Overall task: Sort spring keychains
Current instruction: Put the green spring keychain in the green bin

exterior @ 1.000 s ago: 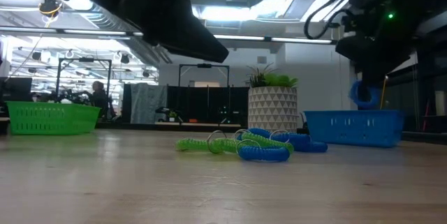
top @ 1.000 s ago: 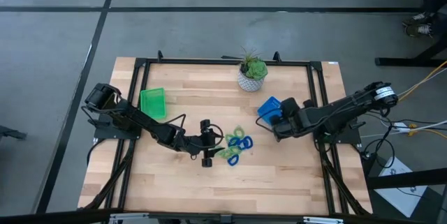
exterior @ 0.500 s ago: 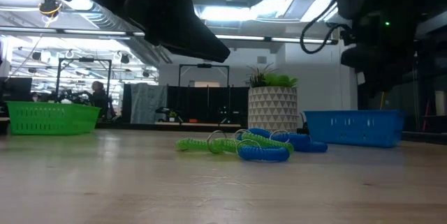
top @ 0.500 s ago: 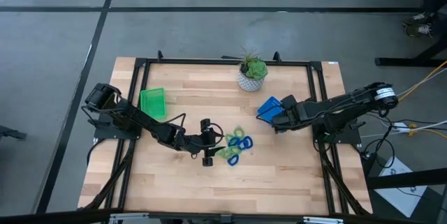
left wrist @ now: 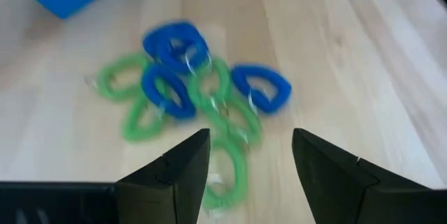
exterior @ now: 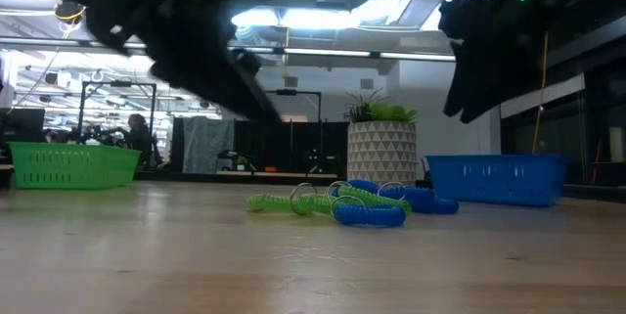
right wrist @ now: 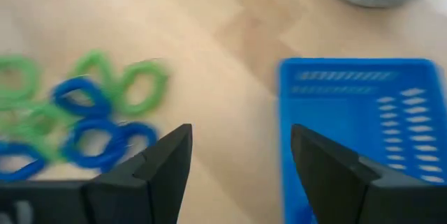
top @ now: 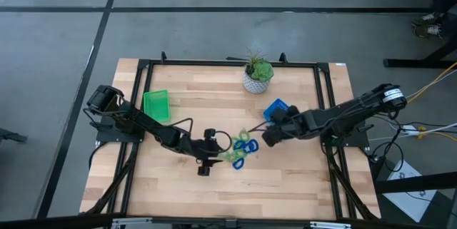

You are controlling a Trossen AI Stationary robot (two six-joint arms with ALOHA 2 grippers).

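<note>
My left gripper sits just beside the keychain pile, nearer than my right gripper; both sets of fingers are apart and empty.

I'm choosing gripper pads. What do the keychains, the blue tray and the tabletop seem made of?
Spring keychains: probably glossy coiled plastic cord, with small metal rings glinting between loops. Blue tray: likely moulded plastic, slotted walls. Tabletop: light wood planks, visible grain, smooth satin finish.
</note>
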